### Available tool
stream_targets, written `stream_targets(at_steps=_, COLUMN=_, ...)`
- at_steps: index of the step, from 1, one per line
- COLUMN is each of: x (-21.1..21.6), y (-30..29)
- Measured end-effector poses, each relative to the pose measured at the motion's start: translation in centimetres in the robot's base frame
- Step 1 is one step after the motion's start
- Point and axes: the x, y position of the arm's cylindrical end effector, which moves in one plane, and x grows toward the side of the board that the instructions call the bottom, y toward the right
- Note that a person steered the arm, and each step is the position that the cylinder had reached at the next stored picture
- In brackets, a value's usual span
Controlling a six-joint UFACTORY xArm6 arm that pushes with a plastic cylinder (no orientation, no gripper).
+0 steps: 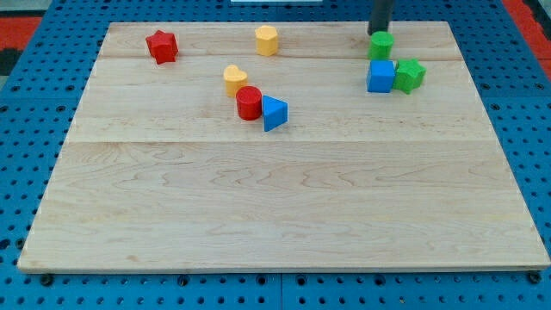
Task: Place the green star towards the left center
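Observation:
The green star [411, 75] lies at the view's upper right, touching the right side of a blue cube [380, 76]. A green cylinder [381, 44] stands just above the blue cube. My tip [378, 32] is at the top right, right behind the green cylinder's top edge, touching or nearly touching it. The tip is up and to the left of the green star, with the cylinder and the cube between them.
A red star [161, 46] is at the top left. A yellow hexagon [266, 40] is at the top centre. A yellow heart [235, 79], a red cylinder [249, 102] and a blue triangle [275, 113] cluster left of centre on the wooden board [284, 207].

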Motion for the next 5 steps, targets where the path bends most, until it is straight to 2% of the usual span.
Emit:
stream_targets(at_steps=2, x=-2.9, y=-2.5)
stream_targets(at_steps=3, x=-2.8, y=-4.1)
stream_targets(at_steps=4, x=-0.8, y=-4.3)
stream_targets(at_steps=5, x=3.2, y=-4.3)
